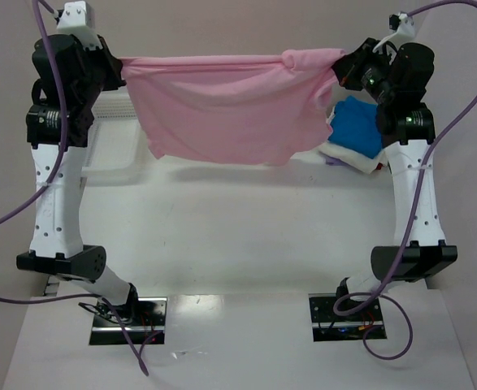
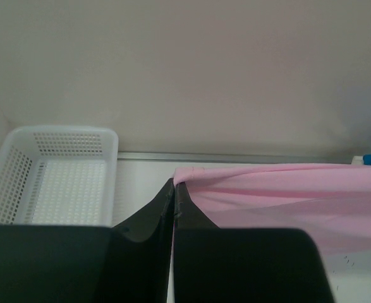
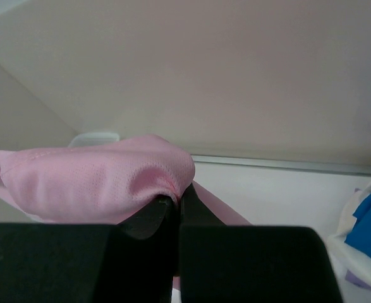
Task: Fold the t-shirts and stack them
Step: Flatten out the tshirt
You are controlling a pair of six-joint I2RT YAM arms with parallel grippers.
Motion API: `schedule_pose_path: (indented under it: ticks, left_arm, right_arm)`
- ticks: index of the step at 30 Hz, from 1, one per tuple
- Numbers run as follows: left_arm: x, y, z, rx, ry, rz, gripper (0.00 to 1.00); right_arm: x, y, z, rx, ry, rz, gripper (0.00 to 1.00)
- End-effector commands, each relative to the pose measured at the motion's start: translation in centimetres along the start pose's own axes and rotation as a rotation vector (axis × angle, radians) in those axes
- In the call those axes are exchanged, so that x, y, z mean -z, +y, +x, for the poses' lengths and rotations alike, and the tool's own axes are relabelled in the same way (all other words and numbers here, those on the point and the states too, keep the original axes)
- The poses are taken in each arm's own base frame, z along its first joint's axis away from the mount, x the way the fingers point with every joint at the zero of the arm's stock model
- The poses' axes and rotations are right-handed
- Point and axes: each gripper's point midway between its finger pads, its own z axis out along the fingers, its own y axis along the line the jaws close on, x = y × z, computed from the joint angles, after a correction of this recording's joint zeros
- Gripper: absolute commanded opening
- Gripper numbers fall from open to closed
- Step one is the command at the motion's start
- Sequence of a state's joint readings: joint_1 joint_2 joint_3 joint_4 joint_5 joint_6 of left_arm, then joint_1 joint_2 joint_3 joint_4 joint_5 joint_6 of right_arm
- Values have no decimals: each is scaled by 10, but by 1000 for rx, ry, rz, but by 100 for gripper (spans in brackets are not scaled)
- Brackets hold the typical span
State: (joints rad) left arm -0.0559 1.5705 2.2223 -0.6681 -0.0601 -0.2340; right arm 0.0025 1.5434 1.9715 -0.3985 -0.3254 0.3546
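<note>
A light pink t-shirt [image 1: 222, 110] hangs stretched in the air between my two raised arms, its lower edge above the table. My left gripper [image 1: 123, 65] is shut on the shirt's left top corner [image 2: 191, 177]. My right gripper [image 1: 341, 61] is shut on the bunched right top corner [image 3: 109, 183]. In the left wrist view my gripper [image 2: 174, 186] pinches the cloth edge; in the right wrist view my gripper [image 3: 177, 201] has pink cloth bulging over its tips. A bright blue t-shirt [image 1: 360, 126] lies on a white t-shirt [image 1: 353, 159] on the table at the back right.
A white plastic mesh basket [image 2: 52, 177] stands on the table at the back left, partly behind my left arm [image 1: 108, 138]. The back wall runs close behind the raised shirt. The arm bases [image 1: 128, 313] sit at the near edge.
</note>
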Motion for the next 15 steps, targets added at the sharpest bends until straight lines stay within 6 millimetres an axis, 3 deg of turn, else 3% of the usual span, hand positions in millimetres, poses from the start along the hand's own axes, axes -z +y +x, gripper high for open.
schedule_pose_path:
  ticks: [1,4,7,10,11,13,14,15]
  left_arm:
    - [5,31,-12,-45,-14,-111,0]
    - [0,27,5,-46,36,-80,0]
    - [-2,23,41,-38,133,-43,0]
    - [9,19,86,-28,242,4,0]
    - [9,16,121,-18,325,39,0]
    - [25,9,144,3,372,88,0]
    - [34,4,174,21,443,134,1]
    - [39,2,191,31,483,155,1]
  right_arm:
    - [37,3,-40,54,-151,41,0]
    - [47,5,-25,48,-122,32,0]
    - [50,-2,1,22,-70,42,0]
    - [58,-10,28,5,-22,62,0]
    - [59,-12,34,1,-10,67,0]
    - [59,-20,53,-3,26,81,0]
    - [60,-21,58,-6,37,78,0]
    - [60,-24,67,-13,56,83,0]
